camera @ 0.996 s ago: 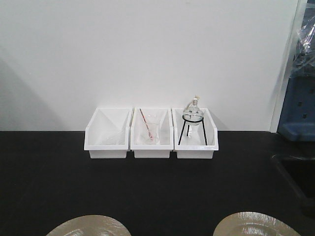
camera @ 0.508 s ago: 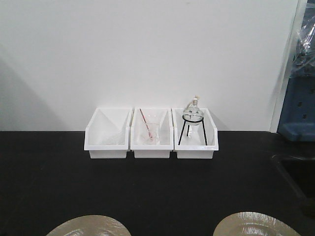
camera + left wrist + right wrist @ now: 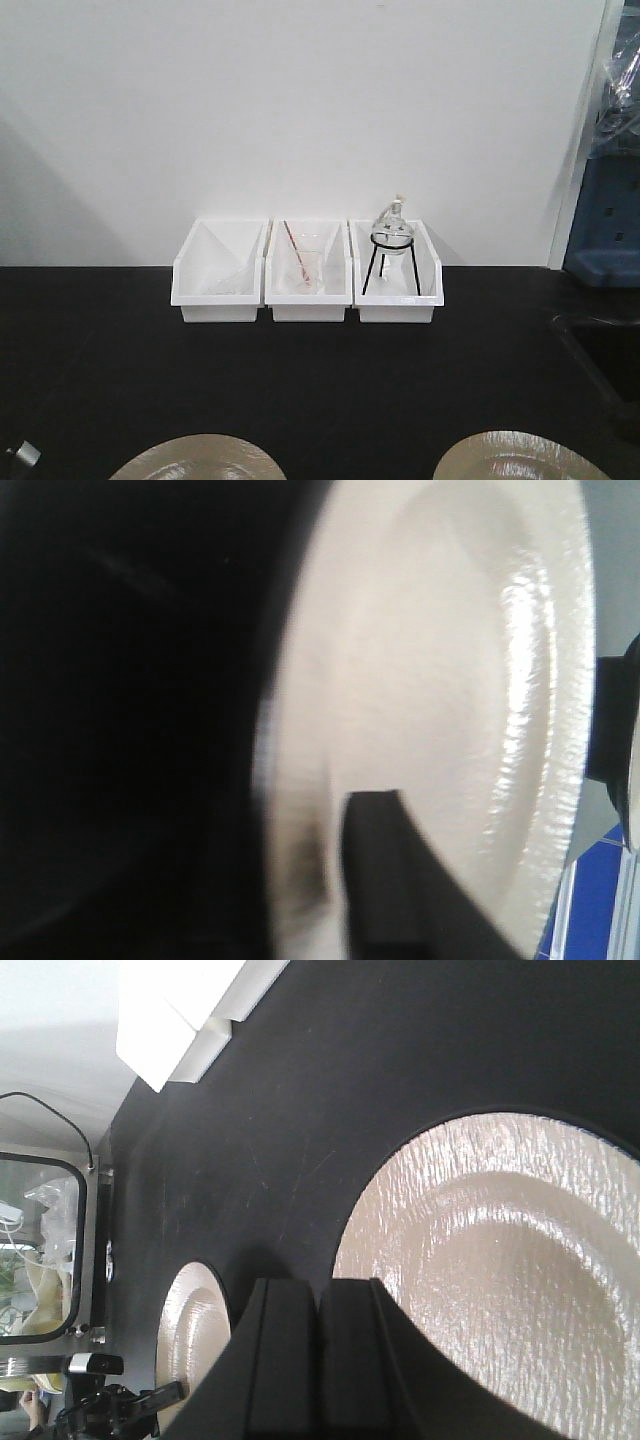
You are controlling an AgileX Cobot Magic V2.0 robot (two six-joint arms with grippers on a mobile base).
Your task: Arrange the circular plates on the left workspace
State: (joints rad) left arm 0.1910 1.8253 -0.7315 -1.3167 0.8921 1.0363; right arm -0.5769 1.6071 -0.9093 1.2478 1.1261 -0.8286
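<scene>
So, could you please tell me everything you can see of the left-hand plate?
The left plate is round, shallow, glossy beige, ceramic-looking and finely textured, with a dark rim. It lies flat on the black countertop, apart from the other plate. The left gripper's dark finger overlaps it in the wrist view; contact cannot be told.

You see a glossy tan, rippled left plate [image 3: 197, 460] and right plate [image 3: 515, 458] on your black counter [image 3: 320, 380]; the far bins [image 3: 310, 300] are white.
</scene>
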